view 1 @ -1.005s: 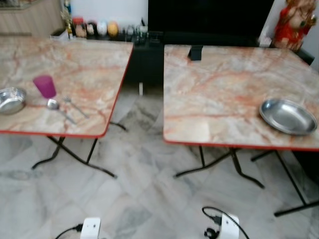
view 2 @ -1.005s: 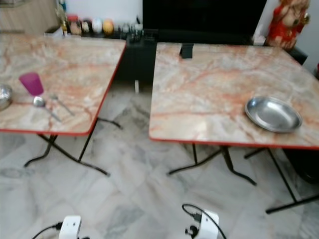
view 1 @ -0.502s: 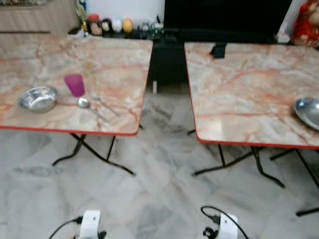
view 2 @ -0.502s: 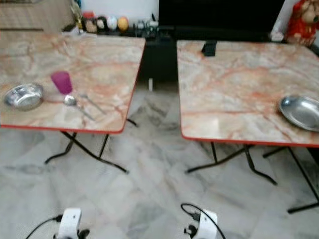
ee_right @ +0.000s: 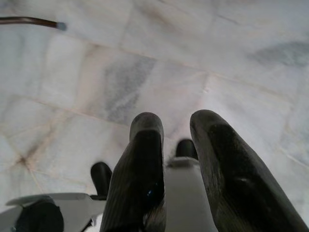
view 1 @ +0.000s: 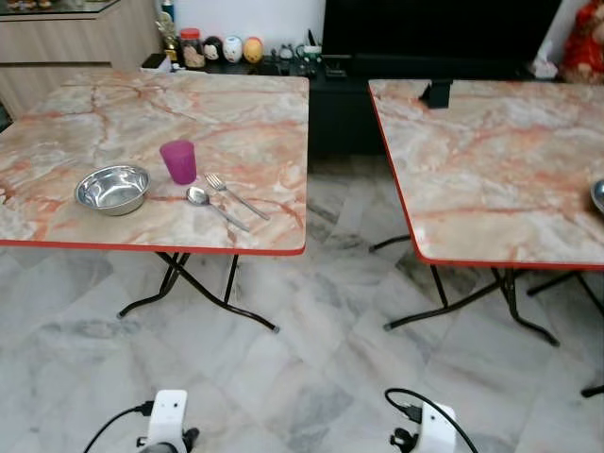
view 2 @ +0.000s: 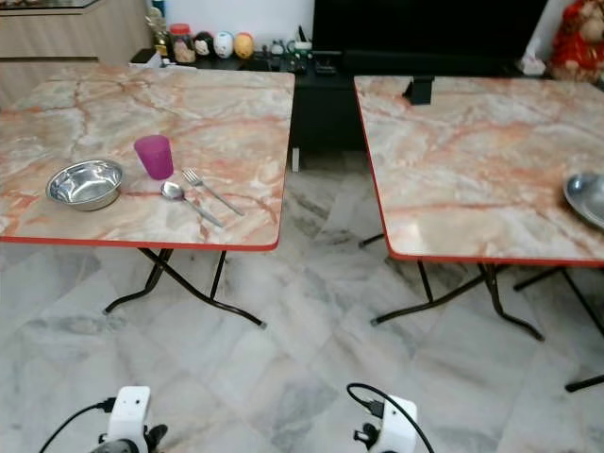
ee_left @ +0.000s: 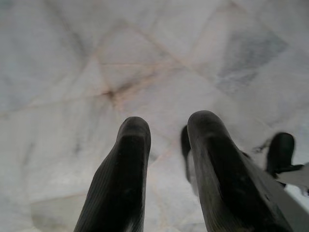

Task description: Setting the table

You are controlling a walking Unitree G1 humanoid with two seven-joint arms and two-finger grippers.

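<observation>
Left gripper (ee_left: 166, 130) slightly parted, holding nothing, over floor (ee_left: 72, 72); right gripper (ee_right: 176, 128) likewise parted, empty

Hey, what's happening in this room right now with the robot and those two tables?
Nothing is being handled yet. The robot stands on the floor facing two marble-topped tables. The left table holds a steel bowl, purple cup, spoon and fork. A steel plate sits at the right table's edge. Both grippers hang over the floor, jaws apart and holding nothing.
</observation>
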